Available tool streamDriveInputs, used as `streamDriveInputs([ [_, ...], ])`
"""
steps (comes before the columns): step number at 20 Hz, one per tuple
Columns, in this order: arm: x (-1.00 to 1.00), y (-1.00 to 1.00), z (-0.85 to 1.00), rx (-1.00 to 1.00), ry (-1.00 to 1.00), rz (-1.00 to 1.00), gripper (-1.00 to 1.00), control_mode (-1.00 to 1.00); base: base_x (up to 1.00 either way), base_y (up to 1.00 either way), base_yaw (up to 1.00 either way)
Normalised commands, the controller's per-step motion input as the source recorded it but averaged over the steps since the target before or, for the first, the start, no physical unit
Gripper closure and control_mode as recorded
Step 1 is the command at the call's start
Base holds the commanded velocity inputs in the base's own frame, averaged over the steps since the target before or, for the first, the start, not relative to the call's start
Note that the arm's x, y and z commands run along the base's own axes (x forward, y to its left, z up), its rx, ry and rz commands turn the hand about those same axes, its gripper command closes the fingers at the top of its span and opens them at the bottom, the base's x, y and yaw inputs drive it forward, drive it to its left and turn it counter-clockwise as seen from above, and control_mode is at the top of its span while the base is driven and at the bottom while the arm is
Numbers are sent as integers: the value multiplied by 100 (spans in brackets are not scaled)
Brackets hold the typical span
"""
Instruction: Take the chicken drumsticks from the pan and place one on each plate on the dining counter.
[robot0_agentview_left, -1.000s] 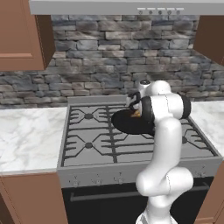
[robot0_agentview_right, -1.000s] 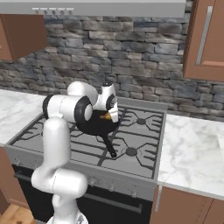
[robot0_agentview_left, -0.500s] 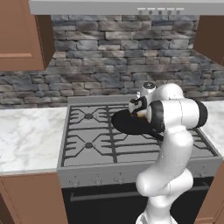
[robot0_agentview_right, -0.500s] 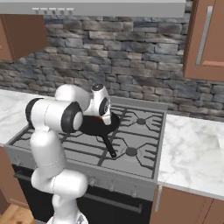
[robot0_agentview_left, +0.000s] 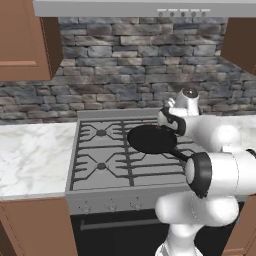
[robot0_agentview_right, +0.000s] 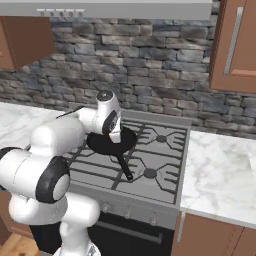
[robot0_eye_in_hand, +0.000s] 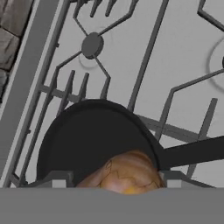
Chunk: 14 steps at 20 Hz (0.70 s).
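Stove: the gas range (robot0_agentview_left: 125, 160) sat between two marble surface stretches (robot0_agentview_left: 30, 155), under a stone backsplash.
Pan: the black pan (robot0_agentview_left: 150, 139) rested on the right-hand grates, its long handle (robot0_agentview_right: 123, 166) running toward the robot's side.
Arm: it reached over the pan from the right of the left base view.
Hand: the hand (robot0_eye_in_hand: 117, 179) hung directly above the pan, its two tips narrowed around one drumstick (robot0_eye_in_hand: 124, 173), so it held that piece.
Key relation: the drumstick sat straight between the tips, clear above the dark pan floor; I could not tell its long axis from so close a crop.
View difference: the hand view showed the gripped drumstick and bare pan floor; both base views showed the pan's place on the stove, with the meat hidden behind the wrist.
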Motion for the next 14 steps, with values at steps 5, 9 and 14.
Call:
streamDriveInputs([
  [5,-100,10,96,-3,3,0,100,-100,0,0,0],
  [9,-100,19,28,0,-14,0,100,-100,0,0,0],
  [14,-100,14,-2,0,-14,2,100,-100,0,0,0],
])
